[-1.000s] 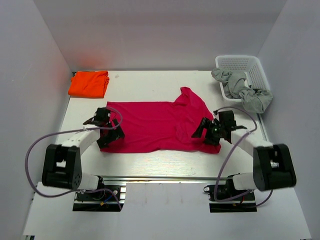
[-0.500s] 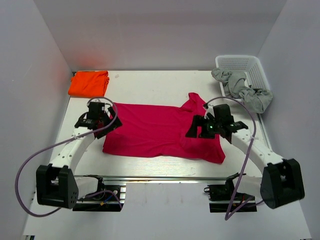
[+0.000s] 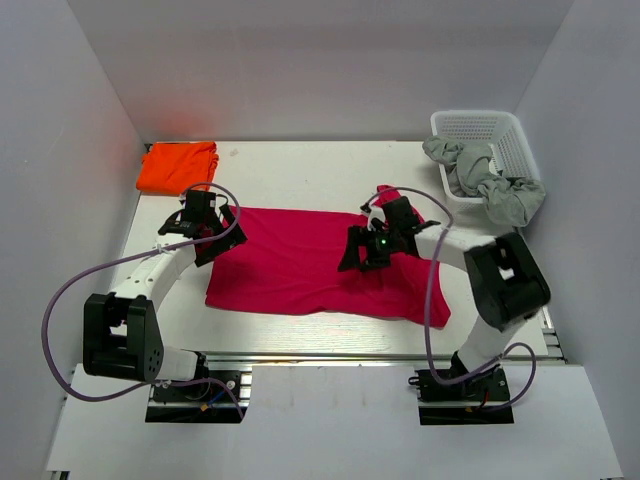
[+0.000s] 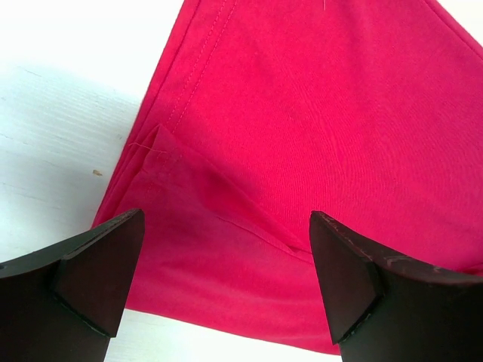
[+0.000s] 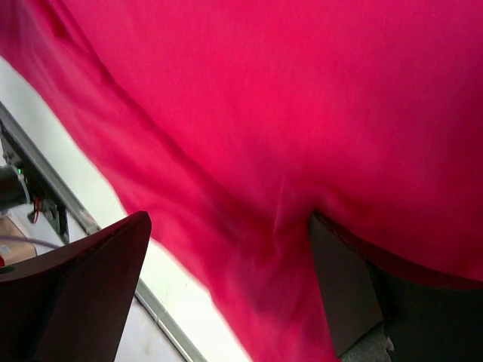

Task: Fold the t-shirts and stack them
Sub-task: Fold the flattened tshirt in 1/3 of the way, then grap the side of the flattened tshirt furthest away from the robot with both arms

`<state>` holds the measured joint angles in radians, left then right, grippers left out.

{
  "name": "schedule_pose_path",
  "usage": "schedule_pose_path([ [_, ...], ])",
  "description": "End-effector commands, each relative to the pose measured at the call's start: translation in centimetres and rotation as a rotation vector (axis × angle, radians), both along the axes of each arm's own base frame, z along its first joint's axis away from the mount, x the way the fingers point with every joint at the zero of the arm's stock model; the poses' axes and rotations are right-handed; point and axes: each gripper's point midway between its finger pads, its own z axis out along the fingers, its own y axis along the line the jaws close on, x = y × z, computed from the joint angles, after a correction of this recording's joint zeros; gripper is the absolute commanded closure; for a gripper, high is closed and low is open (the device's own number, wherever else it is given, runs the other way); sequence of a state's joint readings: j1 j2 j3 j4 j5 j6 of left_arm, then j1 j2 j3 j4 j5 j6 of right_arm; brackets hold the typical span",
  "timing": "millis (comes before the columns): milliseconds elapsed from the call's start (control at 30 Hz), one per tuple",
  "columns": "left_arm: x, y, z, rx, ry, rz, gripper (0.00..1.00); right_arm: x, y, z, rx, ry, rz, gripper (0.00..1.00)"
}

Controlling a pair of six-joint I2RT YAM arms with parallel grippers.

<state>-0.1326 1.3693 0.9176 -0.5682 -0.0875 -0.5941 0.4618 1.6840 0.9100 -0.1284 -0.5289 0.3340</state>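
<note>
Two t-shirts lay on the white table (image 3: 300,165). One bright orange cloth t-shirt (image 3: 178,166) sat folded in the far left corner, and one magenta-red cloth t-shirt (image 3: 290,265) was spread flat across the middle. Two grippers hung over the red one. The left gripper (image 3: 208,232) was above its left edge, fingers (image 4: 98,279) spread wide and empty. The right gripper (image 3: 360,252) was over its right half, likewise spread. At the far right, one white plastic basket (image 3: 478,124) held one crumpled grey cloth (image 3: 490,185) spilling over its rim.
</note>
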Motion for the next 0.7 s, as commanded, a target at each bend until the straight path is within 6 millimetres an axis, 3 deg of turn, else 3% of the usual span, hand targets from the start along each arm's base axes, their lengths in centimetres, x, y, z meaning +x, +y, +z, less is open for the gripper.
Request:
schedule_pose_path([
  [0,1.1,0.5,1.4,0.018,-0.043,0.013,0.0,3.6,3.6,3.1,0.123,-0.115,0.054,0.1],
  [67,1.1,0.5,1.4,0.018,-0.043,0.013,0.0,4.7,3.6,1.8,0.08,-0.112,0.033,0.1],
  [100,1.4,0.5,1.7,0.017,-0.052,0.013,0.0,5.9,3.9,2.8,0.076,-0.147,0.02,0.1],
  [233,2.1,0.6,2.0,0.023,-0.064,0.019,0.0,8.0,2.5,2.7,-0.043,-0.211,-0.033,0.1],
  [267,2.3,0.5,2.1,0.022,-0.073,0.019,0.0,8.5,2.5,3.6,-0.05,-0.247,-0.028,0.1],
  [300,2.6,0.5,2.1,0.022,-0.07,0.019,0.0,9.0,1.6,3.3,-0.1,-0.247,-0.06,0.1],
  [367,4.0,0.4,2.3,0.027,-0.077,0.011,0.0,10.5,1.5,5.4,-0.113,-0.307,-0.085,0.1],
  [400,5.1,0.7,3.1,0.048,-0.099,0.028,0.0,11.4,-0.3,4.6,-0.209,-0.303,-0.159,0.1],
  [433,5.7,1.0,3.2,0.065,-0.102,0.03,0.0,13.0,-0.2,6.5,-0.214,-0.346,-0.195,0.1],
  [467,6.0,1.2,3.0,0.08,-0.088,0.039,0.0,13.5,-0.8,5.7,-0.253,-0.324,-0.228,0.1],
  [500,7.1,1.4,3.1,0.095,-0.082,0.049,0.0,14.7,-3.0,5.4,-0.347,-0.331,-0.322,0.1],
  [533,7.7,2.1,3.1,0.141,-0.084,0.053,0.0,15.9,-3.2,6.9,-0.354,-0.349,-0.361,0.1],
  [600,9.4,3.2,3.9,0.187,-0.105,0.085,0.0,17.6,-5.2,6.4,-0.426,-0.33,-0.44,0.1],
  [667,10.6,3.9,2.5,0.238,-0.072,0.1,0.0,18.8,-6.8,6.2,-0.488,-0.319,-0.489,0.1],
])
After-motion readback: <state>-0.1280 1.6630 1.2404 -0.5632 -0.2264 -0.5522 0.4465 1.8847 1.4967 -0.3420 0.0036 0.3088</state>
